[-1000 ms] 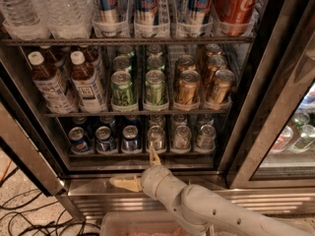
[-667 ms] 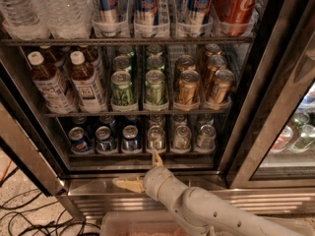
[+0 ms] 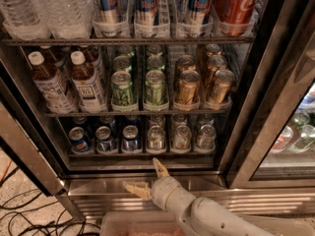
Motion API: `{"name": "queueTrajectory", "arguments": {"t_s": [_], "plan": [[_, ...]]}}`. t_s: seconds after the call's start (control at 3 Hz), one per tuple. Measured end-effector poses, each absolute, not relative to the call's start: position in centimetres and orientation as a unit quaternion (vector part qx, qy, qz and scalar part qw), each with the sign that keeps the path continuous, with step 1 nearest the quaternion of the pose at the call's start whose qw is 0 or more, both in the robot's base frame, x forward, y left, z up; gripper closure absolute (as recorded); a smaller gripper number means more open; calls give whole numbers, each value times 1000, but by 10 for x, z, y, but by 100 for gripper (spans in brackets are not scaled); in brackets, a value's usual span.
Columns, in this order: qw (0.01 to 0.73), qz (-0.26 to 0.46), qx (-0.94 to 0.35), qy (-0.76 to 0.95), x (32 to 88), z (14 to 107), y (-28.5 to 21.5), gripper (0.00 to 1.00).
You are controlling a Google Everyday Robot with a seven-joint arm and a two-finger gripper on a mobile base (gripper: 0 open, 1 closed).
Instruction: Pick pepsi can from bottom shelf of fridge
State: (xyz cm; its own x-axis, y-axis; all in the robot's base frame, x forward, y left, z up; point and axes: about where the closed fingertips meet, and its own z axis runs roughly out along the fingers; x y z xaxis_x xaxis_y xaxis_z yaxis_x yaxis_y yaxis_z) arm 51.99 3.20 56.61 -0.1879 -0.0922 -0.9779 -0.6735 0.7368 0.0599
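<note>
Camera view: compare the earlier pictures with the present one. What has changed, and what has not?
The gripper drifted slightly to the right, staying open and empty just below the bottom shelf. The pepsi can, the silver cans and the bottles have not moved.

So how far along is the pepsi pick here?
Done: the fridge looks open. In hand: the gripper, fingers open and empty, hovers just below the bottom shelf. Left: reach in, grasp the pepsi can at the shelf's left, lift it out.
</note>
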Motion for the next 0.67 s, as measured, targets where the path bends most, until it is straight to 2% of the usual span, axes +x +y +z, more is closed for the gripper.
{"name": "queueTrajectory", "arguments": {"t_s": [0.67], "plan": [[581, 250, -263, 729, 520, 566, 32, 38]]}}
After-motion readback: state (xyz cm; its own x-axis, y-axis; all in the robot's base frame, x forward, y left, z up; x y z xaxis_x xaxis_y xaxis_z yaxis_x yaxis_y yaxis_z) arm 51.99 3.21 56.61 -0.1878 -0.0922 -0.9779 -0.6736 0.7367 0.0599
